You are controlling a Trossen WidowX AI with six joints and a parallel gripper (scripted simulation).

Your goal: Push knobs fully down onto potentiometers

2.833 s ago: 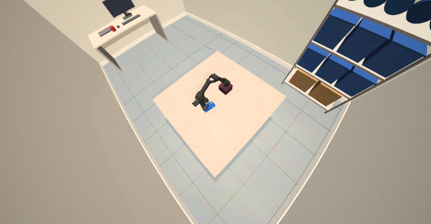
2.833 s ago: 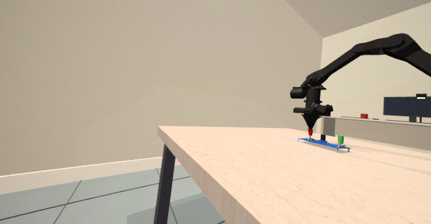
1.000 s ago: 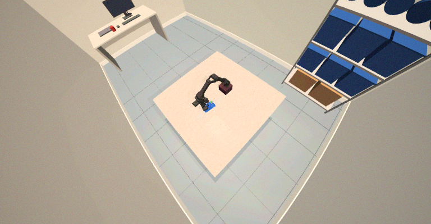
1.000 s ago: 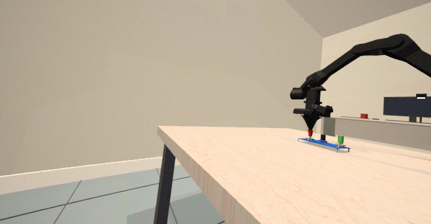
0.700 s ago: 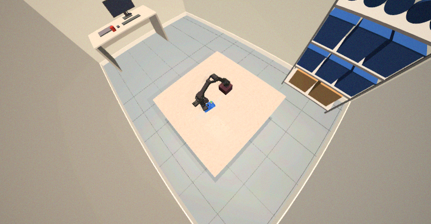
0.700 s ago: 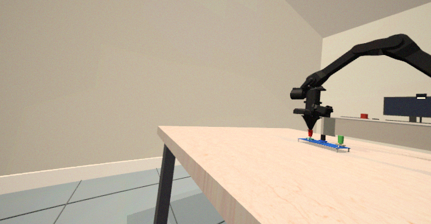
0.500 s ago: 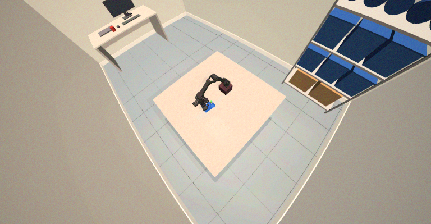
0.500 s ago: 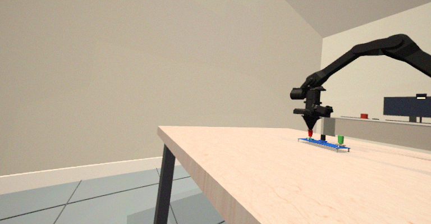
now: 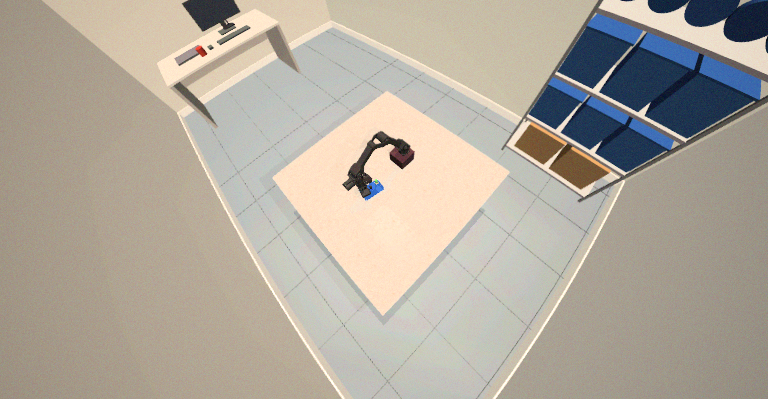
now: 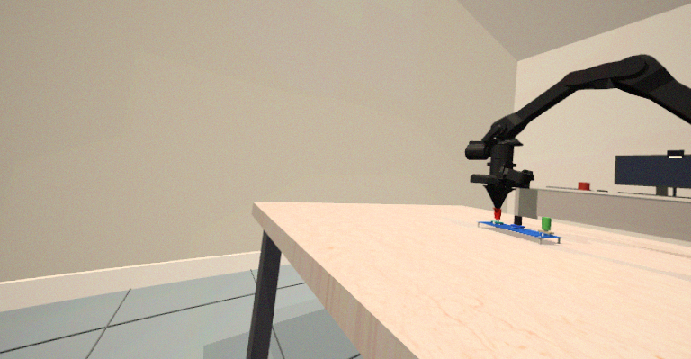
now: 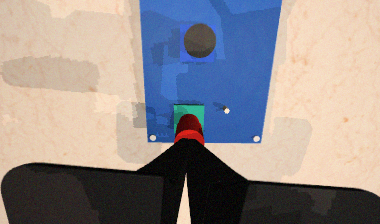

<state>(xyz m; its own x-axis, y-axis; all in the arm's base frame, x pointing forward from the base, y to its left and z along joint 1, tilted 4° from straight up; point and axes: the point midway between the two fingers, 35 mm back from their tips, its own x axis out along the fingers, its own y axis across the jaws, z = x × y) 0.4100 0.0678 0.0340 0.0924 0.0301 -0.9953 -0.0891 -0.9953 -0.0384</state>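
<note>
The blue circuit board stands on short legs on the table. A red knob sits on a green potentiometer at the board's near end. A black knob stands at the middle and a green knob at the other end. My gripper is shut with nothing between the fingers. Its closed tips point straight down and rest on top of the red knob.
The arm's dark red base box stands on the table behind the board. A desk with a monitor stands in the room's far corner, and a shelf unit is at the right.
</note>
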